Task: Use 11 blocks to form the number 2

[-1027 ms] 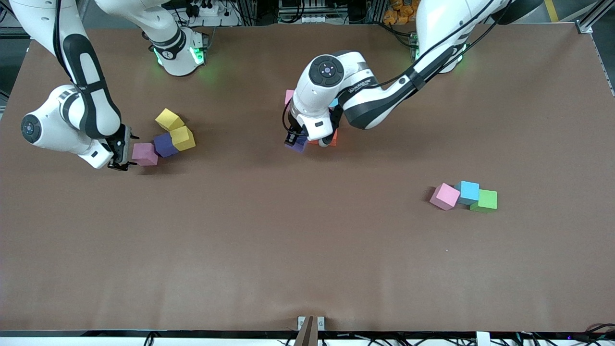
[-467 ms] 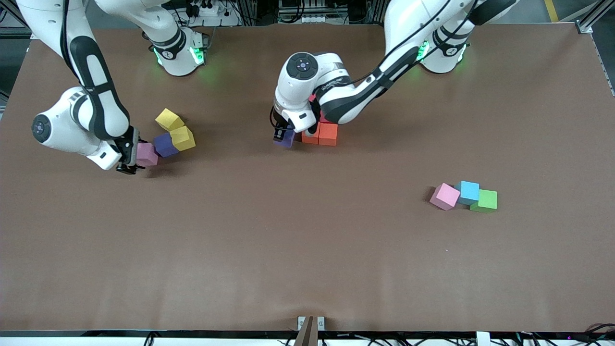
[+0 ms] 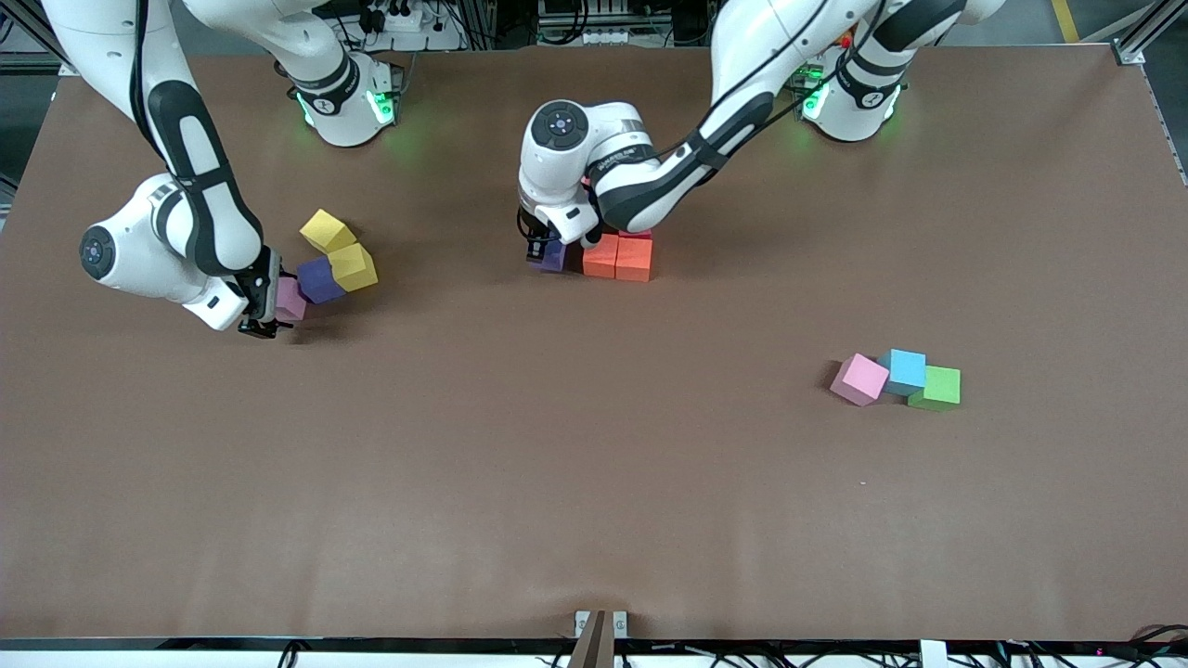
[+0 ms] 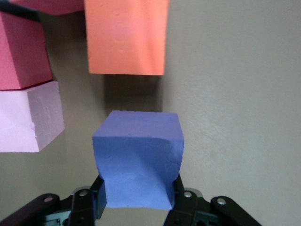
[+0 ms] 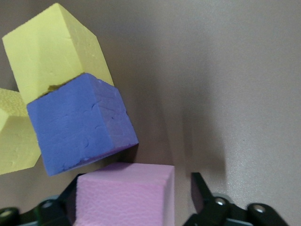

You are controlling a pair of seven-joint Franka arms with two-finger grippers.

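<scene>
Our left gripper [image 4: 136,203] pinches a purple cube [image 3: 555,257], squeezed in at the sides, just beside two orange cubes [image 3: 619,257] at mid-table. Our right gripper [image 5: 136,197] straddles a pink cube [image 5: 124,194] with one finger [image 5: 201,190] clear of its side. That pink cube touches a second purple cube [image 3: 319,279], with two yellow ones [image 3: 340,249] beyond it.

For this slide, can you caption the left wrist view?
Left gripper shut on a purple cube, close to an orange cube.
</scene>
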